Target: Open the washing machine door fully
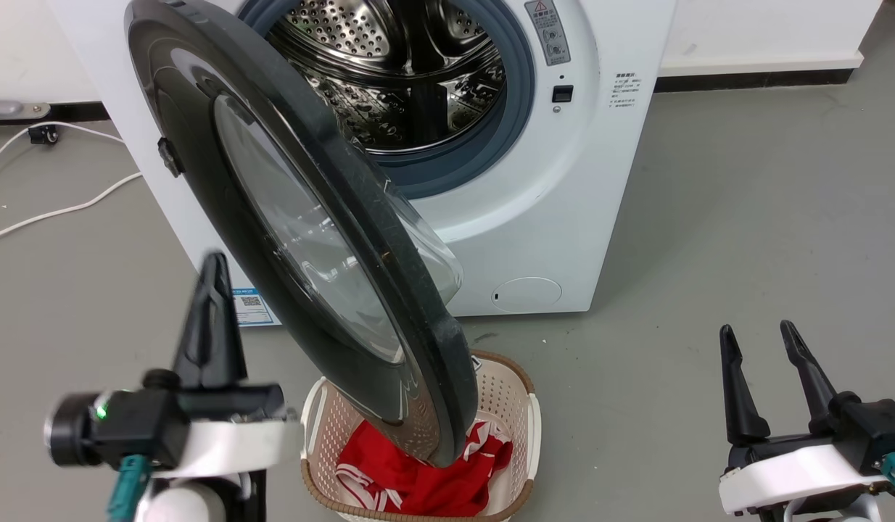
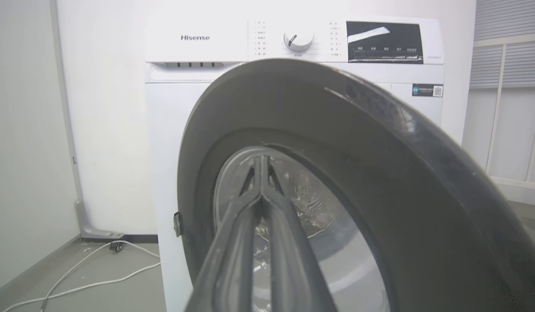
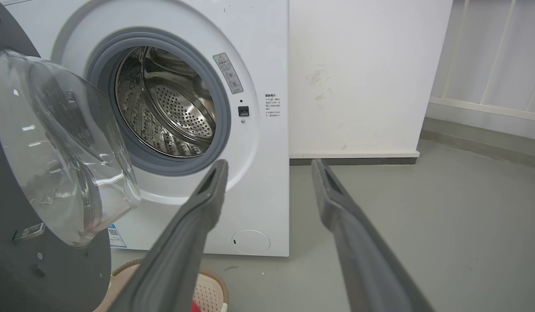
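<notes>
You have soft, even indoor light in all three views, with only faint shadows on the grey floor (image 1: 745,217). Glare streaks the glass of the washing machine door (image 1: 295,239) and glints off the steel drum (image 1: 389,65). Your left gripper (image 1: 214,268) looks blurred in the head view. Up close in the left wrist view, its fingers (image 2: 235,242) are out of focus. Straight lines lean and bow toward the edges of both wrist views.
</notes>
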Controlling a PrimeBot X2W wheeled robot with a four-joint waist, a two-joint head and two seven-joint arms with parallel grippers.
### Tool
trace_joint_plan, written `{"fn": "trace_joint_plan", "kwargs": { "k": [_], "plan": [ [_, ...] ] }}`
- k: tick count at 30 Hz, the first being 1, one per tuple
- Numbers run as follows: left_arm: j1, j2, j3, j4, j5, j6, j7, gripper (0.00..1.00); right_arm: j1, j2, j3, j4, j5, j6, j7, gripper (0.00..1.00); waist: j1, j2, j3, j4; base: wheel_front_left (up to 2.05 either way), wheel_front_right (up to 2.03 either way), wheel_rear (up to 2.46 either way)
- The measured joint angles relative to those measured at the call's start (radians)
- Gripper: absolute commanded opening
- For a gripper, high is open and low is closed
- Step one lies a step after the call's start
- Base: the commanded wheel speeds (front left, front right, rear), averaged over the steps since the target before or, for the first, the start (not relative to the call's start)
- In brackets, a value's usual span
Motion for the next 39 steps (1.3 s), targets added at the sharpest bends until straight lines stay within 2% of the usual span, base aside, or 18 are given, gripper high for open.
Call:
{"fn": "trace_joint_plan", "kwargs": {
  "k": [8, 11, 15, 21, 25, 32, 36, 39],
  "plan": [
    [-0.084, 0.000, -0.052, -0.273, 0.026, 0.011, 0.000, 0.00, -0.002, 0.000, -0.004, 0.008, 0.007, 0.000, 0.000, 1.00, 0.0000, 0.0000, 0.002, 0.002, 0.00, 0.00, 0.00],
    [-0.111, 0.000, -0.118, -0.351, 0.034, -0.001, 0.000, 0.00, -0.003, 0.000, -0.006, 0.009, 0.007, 0.000, 0.000, 1.00, 0.0000, 0.0000, 0.003, 0.001, 0.00, 0.00, 0.00],
    [-0.123, -0.001, -0.253, -0.377, 0.022, -0.038, -0.001, 0.00, -0.003, 0.000, -0.009, 0.012, 0.007, 0.000, 0.001, 1.00, 0.0000, 0.0000, 0.001, -0.001, 0.00, 0.00, 0.00],
    [-0.091, -0.001, -0.463, -0.304, -0.035, -0.094, -0.001, 0.00, -0.004, 0.000, -0.010, 0.018, 0.010, 0.000, 0.004, 1.00, 0.0000, 0.0000, -0.005, -0.007, 0.00, 0.00, 0.00],
    [-0.035, 0.000, -0.546, -0.212, -0.070, -0.111, 0.035, 0.00, -0.003, 0.000, -0.012, 0.018, 0.010, 0.000, 0.006, 1.00, 0.0000, 0.0000, -0.009, -0.010, 0.00, 0.00, 0.00],
    [0.023, 0.017, -0.587, -0.070, -0.135, -0.119, 0.177, 0.00, -0.002, 0.000, -0.014, 0.020, 0.017, 0.000, 0.018, 1.00, 0.0000, 0.0000, 0.002, 0.001, 0.00, 0.00, 0.00],
    [0.019, 0.019, -0.581, -0.005, -0.133, -0.102, 0.197, 0.00, -0.003, 0.000, -0.009, 0.020, 0.019, 0.000, 0.019, 1.00, 0.0000, 0.0000, 0.012, 0.005, 0.00, 0.00, 0.00],
    [-0.011, 0.015, -0.574, 0.040, -0.125, -0.083, 0.171, 0.00, -0.005, 0.000, -0.005, 0.021, 0.021, 0.000, 0.022, 1.00, 0.0000, 0.0000, 0.018, 0.005, 0.00, 0.00, 0.00]
  ]
}}
